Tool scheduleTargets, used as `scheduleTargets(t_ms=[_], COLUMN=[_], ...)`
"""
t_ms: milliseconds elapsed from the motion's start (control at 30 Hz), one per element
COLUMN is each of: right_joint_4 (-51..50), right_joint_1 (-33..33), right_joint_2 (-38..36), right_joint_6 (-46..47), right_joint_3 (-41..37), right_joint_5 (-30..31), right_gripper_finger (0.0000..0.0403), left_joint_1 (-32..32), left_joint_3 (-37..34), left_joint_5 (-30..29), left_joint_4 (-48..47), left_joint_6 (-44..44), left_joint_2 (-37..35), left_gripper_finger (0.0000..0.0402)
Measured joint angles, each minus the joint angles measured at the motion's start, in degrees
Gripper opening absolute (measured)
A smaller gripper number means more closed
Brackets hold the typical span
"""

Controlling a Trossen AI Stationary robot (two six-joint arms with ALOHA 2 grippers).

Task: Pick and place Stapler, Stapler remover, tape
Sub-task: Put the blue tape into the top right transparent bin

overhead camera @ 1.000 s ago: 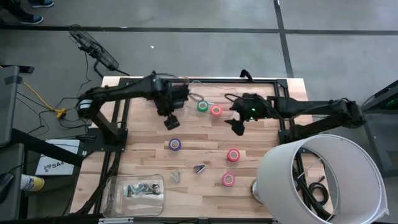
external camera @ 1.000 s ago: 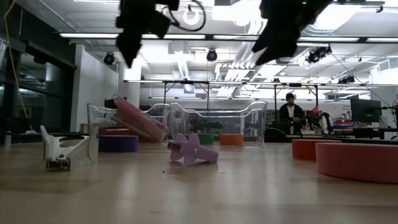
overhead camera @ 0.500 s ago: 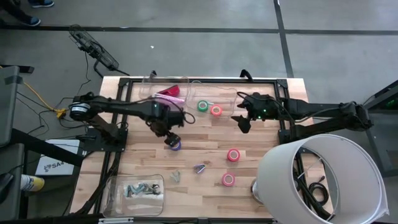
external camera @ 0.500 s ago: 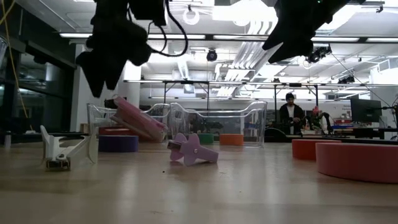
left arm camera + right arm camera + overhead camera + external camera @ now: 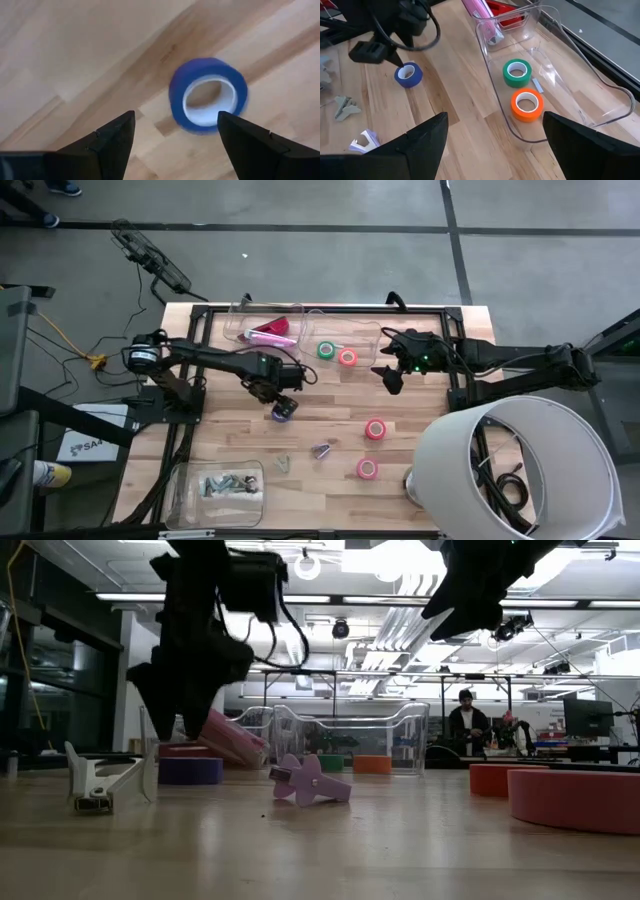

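1. Overall, the wooden surface [image 5: 330, 405] carries two clear bins [image 5: 555, 95] at its far edge, one holding a pink stapler [image 5: 268, 335] and the other green tape [image 5: 326, 350].
2. Left tool [image 5: 281, 406] hovers over the purple tape [image 5: 208, 95], fingers [image 5: 112, 137] spread wide, gripping nothing.
3. Right tool [image 5: 391, 379] hangs beside the bins, likewise wide open and empty.
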Motion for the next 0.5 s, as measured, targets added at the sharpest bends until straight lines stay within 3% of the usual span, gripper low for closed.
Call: scheduleTargets(t_ms=[267,500], right_joint_4=[-0.11,-0.42], right_joint_1=[0.0,0.0], right_joint_2=[0.01,0.02], right_joint_6=[0.02,0.01], right_joint_3=[0.04,0.04], right_joint_5=[-0.47,-0.46], right_gripper_finger=[0.0316,0.0316], left_joint_1=[0.0,0.0], left_joint_3=[-0.02,0.01], left_joint_5=[-0.63,-0.08], left_joint_4=[0.48,2.33], left_joint_6=[0.7,1.96], left_joint_2=[5.24,6.09], left_gripper_finger=[0.0271,0.0215])
